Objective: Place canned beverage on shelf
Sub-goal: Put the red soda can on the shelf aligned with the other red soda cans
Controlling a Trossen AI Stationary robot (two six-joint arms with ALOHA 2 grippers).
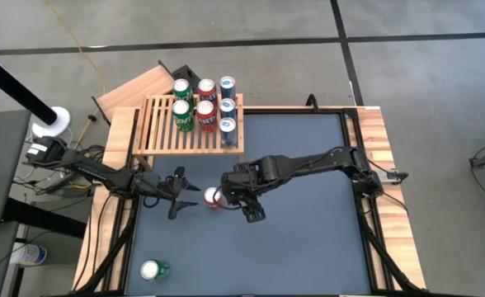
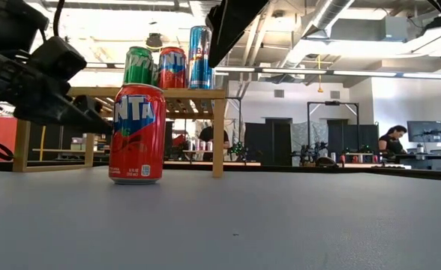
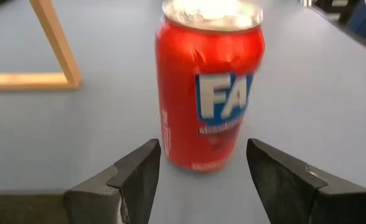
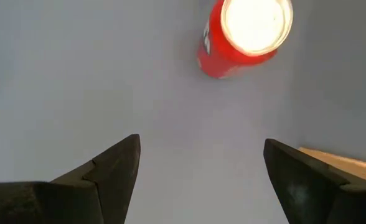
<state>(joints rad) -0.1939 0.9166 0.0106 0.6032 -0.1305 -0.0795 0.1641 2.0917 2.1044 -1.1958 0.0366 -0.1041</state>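
Note:
A red canned beverage [image 1: 214, 197] [image 2: 136, 133] stands upright on its base on the grey table, in front of the shelf [image 1: 160, 132] [image 2: 198, 94]. Several green, red and blue cans [image 1: 203, 103] stand on the shelf's slats. My left gripper [image 1: 189, 195] [image 3: 203, 152] is open and level at the can's left, one finger on either side of the can's near face, without touching it. My right gripper [image 1: 241, 202] [image 4: 201, 143] hangs open above the table just right of the can [image 4: 245, 34], pointing steeply down.
A green can [image 1: 153, 270] sits near the table's front left corner. A plain wooden board [image 1: 135, 87] lies behind the shelf. Wooden rims [image 1: 383, 165] run along the table's sides. In the room beyond, a person [image 2: 391, 141] sits at a desk.

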